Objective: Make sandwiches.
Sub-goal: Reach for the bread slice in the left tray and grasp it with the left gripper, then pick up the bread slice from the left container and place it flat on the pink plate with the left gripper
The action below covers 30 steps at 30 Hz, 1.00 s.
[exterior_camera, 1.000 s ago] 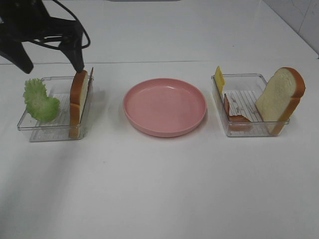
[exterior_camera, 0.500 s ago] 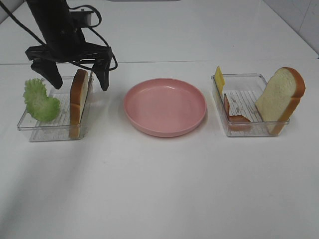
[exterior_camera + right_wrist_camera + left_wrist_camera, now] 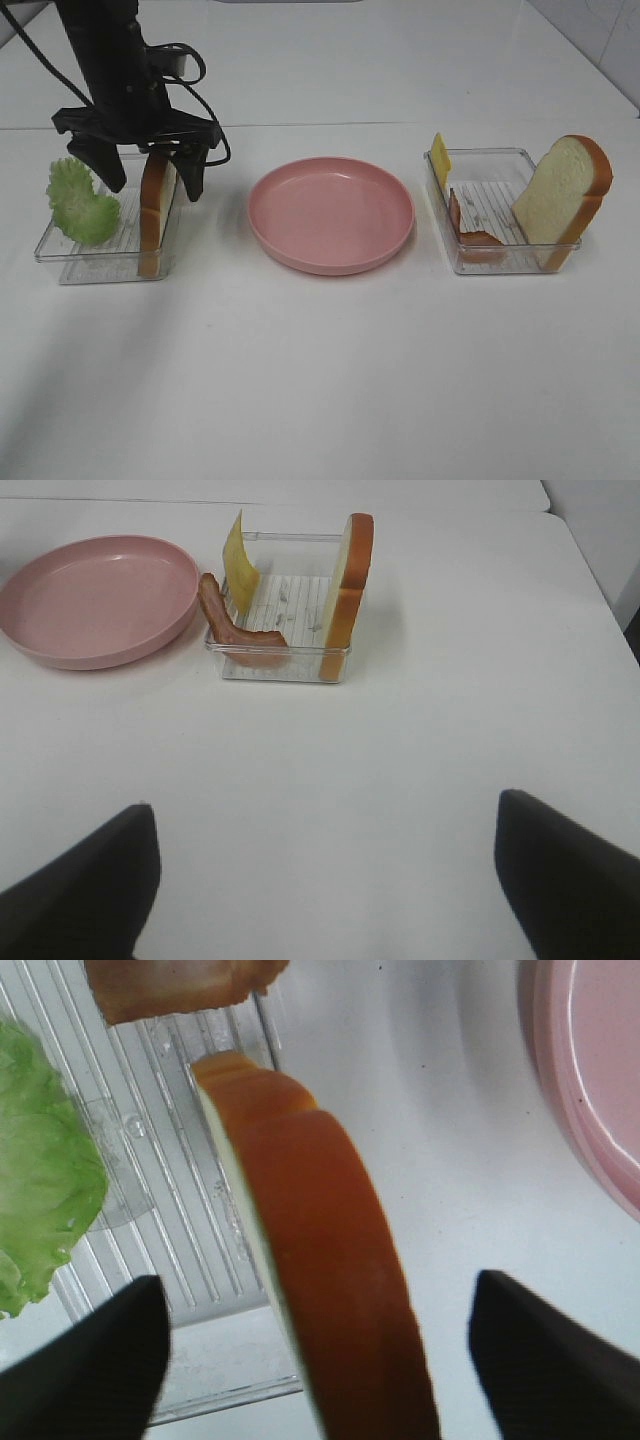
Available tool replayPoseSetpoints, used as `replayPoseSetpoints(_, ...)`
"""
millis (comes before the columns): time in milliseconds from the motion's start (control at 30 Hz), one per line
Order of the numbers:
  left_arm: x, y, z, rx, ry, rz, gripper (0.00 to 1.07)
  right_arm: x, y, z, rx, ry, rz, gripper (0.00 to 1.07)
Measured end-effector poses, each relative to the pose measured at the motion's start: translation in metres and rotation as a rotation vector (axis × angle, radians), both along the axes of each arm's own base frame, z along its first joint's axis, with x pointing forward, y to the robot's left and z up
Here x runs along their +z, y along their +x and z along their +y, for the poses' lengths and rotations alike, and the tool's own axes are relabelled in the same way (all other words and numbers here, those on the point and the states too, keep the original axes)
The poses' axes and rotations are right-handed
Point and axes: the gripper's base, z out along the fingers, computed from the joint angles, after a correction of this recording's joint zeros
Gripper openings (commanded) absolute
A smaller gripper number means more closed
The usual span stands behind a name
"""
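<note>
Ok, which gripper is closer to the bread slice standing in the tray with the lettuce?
Left. The left gripper straddles that bread slice, one finger on each side, not touching it. The right gripper hangs open over bare table, short of the other tray.

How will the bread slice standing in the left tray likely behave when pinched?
The bread slice stands on its narrow edge in the tray, so a sideways nudge may tip it. It keeps a flat shape unsupported, so it is probably stiff. Its crust looks smooth, possibly slippery.
</note>
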Motion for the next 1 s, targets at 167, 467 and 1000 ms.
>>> replayPoseSetpoints(167,0.000,0.000,0.001,0.007,0.016,-0.005,0.02,0.000,0.000,0.000,0.000,0.000,0.000,0.82)
replayPoseSetpoints(467,0.000,0.001,0.002,0.034,0.025,-0.005,0.01,0.000,0.000,0.000,0.000,0.000,0.000,0.82)
replayPoseSetpoints(1000,0.028,-0.004,0.003,0.110,-0.010,-0.055,0.01,0.000,0.000,0.000,0.001,0.001,0.000,0.82)
